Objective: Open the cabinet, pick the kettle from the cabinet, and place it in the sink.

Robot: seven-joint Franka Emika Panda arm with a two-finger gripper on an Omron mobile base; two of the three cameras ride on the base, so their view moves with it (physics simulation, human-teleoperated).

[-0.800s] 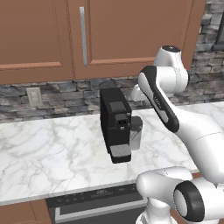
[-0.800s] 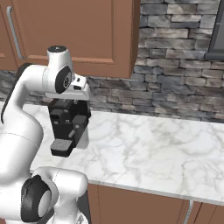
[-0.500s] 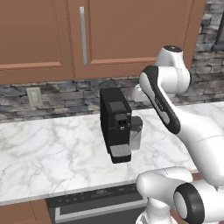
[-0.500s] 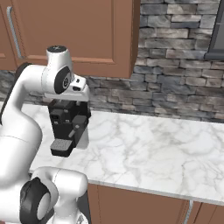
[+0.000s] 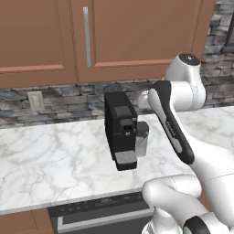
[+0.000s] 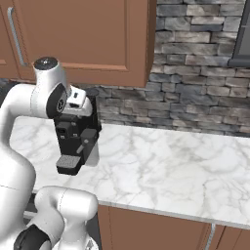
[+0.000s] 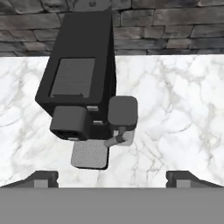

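Observation:
The cabinet (image 5: pixel 141 32) is a reddish-brown wall cabinet whose door is shut; its long silver bar handle (image 5: pixel 86 39) runs vertically near the door's left edge. In the right base view the same cabinet (image 6: pixel 83 34) hangs above the counter, its handle (image 6: pixel 14 36) at the far left. My gripper (image 7: pixel 112 178) is open, the fingertips (image 7: pixel 41 178) wide apart, and it looks down on the black coffee machine from above. The kettle is hidden and the sink is out of view.
A black boxy coffee machine (image 5: pixel 121 130) stands on the white marble counter (image 5: pixel 50 160) directly below the cabinet, under my hand (image 6: pixel 77 99). A second wooden door (image 5: pixel 32 36) is to the left. A stone backsplash (image 6: pixel 195 102) carries a wall socket (image 5: pixel 35 101).
The arm's upper joint has shifted slightly; the hand stays over the coffee machine. Base, cabinet and coffee machine have not moved.

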